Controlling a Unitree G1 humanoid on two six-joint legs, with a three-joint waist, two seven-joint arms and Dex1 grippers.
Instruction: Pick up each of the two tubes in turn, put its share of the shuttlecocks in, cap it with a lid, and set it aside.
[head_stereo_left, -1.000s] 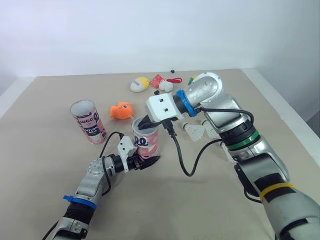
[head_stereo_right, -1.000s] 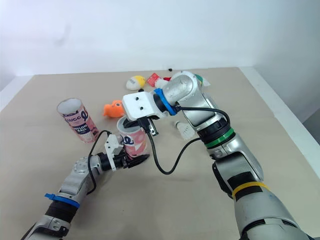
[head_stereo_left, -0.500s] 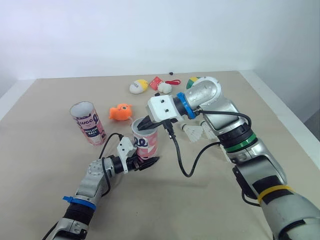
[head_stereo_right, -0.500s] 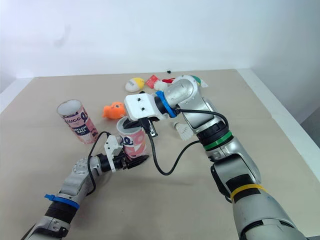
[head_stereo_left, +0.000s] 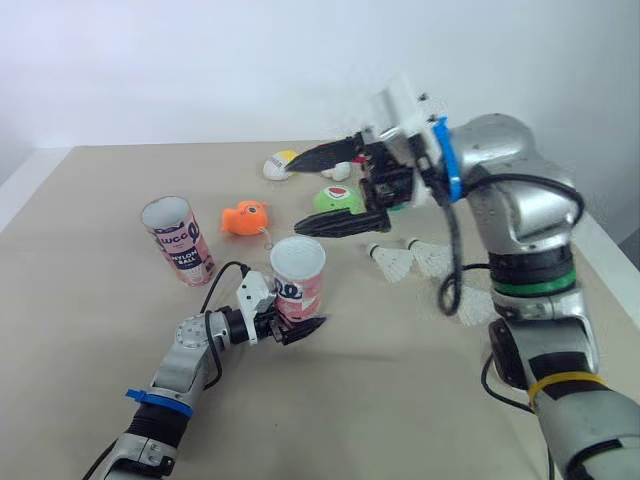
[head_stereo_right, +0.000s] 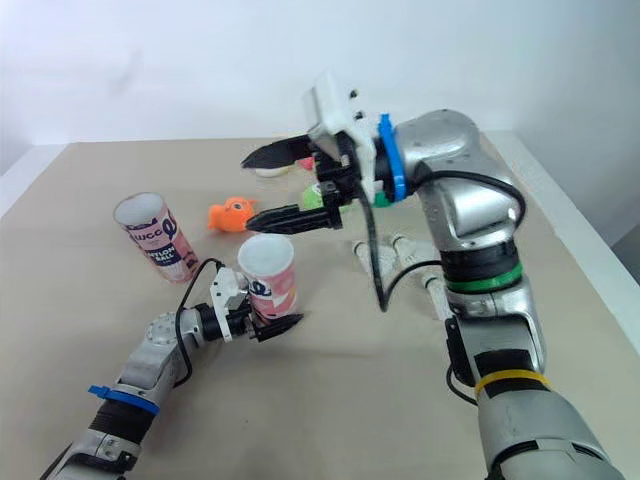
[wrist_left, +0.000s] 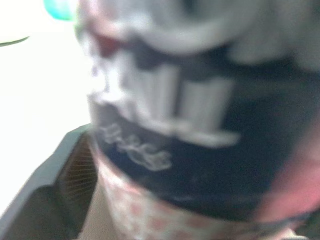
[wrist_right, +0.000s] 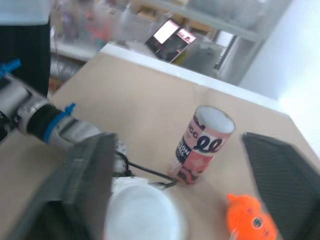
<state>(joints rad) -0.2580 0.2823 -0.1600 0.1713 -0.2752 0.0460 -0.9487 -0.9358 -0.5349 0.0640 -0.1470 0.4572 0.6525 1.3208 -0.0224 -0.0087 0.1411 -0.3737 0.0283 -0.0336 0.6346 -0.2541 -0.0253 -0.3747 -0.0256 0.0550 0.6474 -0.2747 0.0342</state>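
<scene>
A pink printed tube (head_stereo_left: 297, 285) stands upright on the tan table (head_stereo_left: 90, 330), its top showing white (wrist_right: 140, 212). My left gripper (head_stereo_left: 296, 320) is closed around the tube's base, and the tube fills the left wrist view (wrist_left: 190, 150). My right gripper (head_stereo_left: 296, 196) hangs open and empty in the air above and behind this tube. A second pink tube (head_stereo_left: 178, 240) stands with an open mouth at the left, also seen as the tube (wrist_right: 202, 145) in the right wrist view. Three white shuttlecocks (head_stereo_left: 392, 262) lie to the right of the held tube.
An orange fish toy (head_stereo_left: 243, 218) lies between the two tubes. A green toy (head_stereo_left: 340, 199) sits under the right gripper, and a white and yellow toy (head_stereo_left: 277, 165) lies further back. The table's right edge (head_stereo_left: 600, 250) runs close to the right arm.
My right gripper has opened and risen up and back from the held tube's mouth. The left gripper still stays around the tube's base.
</scene>
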